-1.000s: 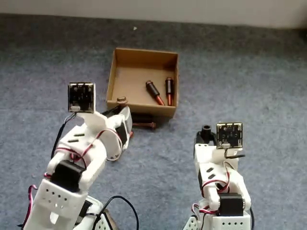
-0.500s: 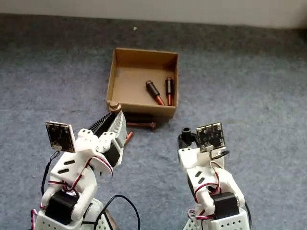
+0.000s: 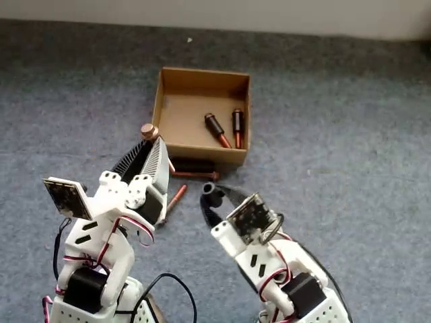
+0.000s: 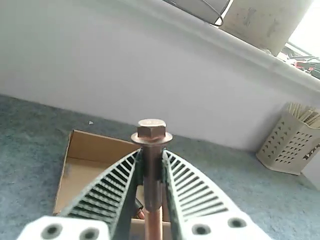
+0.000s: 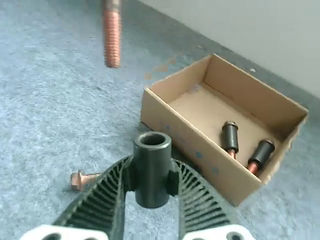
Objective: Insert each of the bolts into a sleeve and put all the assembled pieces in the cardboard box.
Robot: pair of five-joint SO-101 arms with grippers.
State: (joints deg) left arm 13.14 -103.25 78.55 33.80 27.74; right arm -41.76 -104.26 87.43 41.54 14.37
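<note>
My left gripper [image 3: 154,142] is shut on a copper bolt [image 3: 163,168], whose head [image 4: 151,131] sticks out past the fingertips and whose threaded end [image 5: 112,36] hangs over the carpet. Just to its right, my right gripper [image 3: 212,196] is shut on a black sleeve [image 5: 152,168], bore facing up, a little apart from the bolt's tip. Behind both stands the cardboard box [image 3: 172,81], open, with two assembled pieces [image 3: 217,129] [image 3: 238,125] inside. A loose bolt [image 3: 196,175] and a black sleeve [image 3: 194,164] lie on the carpet against the box's front wall.
Grey carpet spreads around the box, with free room to its left and right. A white wall runs along the far edge. A pale perforated holder [image 4: 294,146] with sticks stands off to the side by the wall.
The left arm rose and tilted, with the bolt's head now pointing toward the box's left corner. The right arm swung left with the sleeve, closing in on the bolt's threaded end.
</note>
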